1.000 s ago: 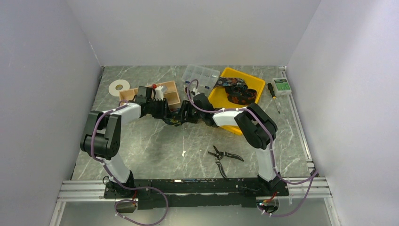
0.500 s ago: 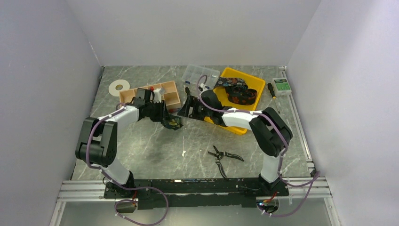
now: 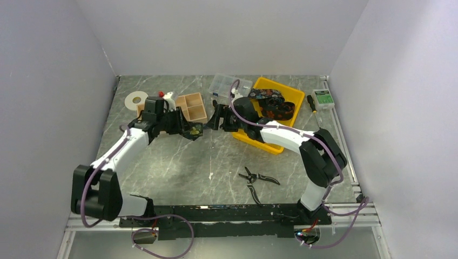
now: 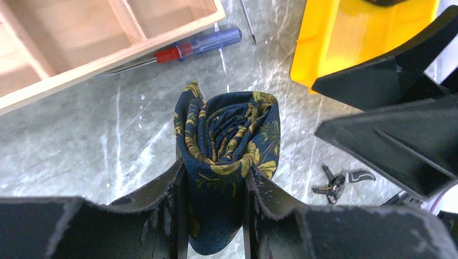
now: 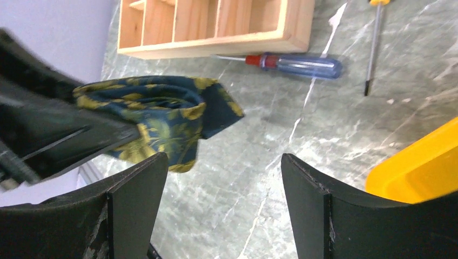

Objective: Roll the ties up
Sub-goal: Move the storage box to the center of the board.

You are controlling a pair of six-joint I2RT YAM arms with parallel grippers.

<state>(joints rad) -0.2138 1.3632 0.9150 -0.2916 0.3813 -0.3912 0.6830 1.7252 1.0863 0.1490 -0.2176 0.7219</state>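
Note:
A rolled navy tie [image 4: 224, 145] with yellow flowers sits as a compact coil between the fingers of my left gripper [image 4: 216, 172], which is shut on it well above the marble table. From above, that coil [image 3: 193, 130] is in front of the wooden box. My right gripper [image 5: 221, 162] faces it with jaws open and nothing between them; the coiled tie [image 5: 156, 121] lies just beyond its left finger. In the top view the right gripper [image 3: 215, 117] is a short way right of the coil. More ties [image 3: 274, 104] lie heaped in the yellow tray [image 3: 254, 110].
A wooden compartment box [image 3: 190, 107] and a red-and-blue screwdriver [image 4: 197, 47] lie behind the coil. A clear plastic organiser [image 3: 224, 83], a tape roll [image 3: 136, 100], pliers [image 3: 258, 179] and a second screwdriver [image 3: 313, 109] are on the table too.
The right gripper has let go of the coil, opened and drawn back to the right. The left arm has stretched out and lifted the coil higher above the table.

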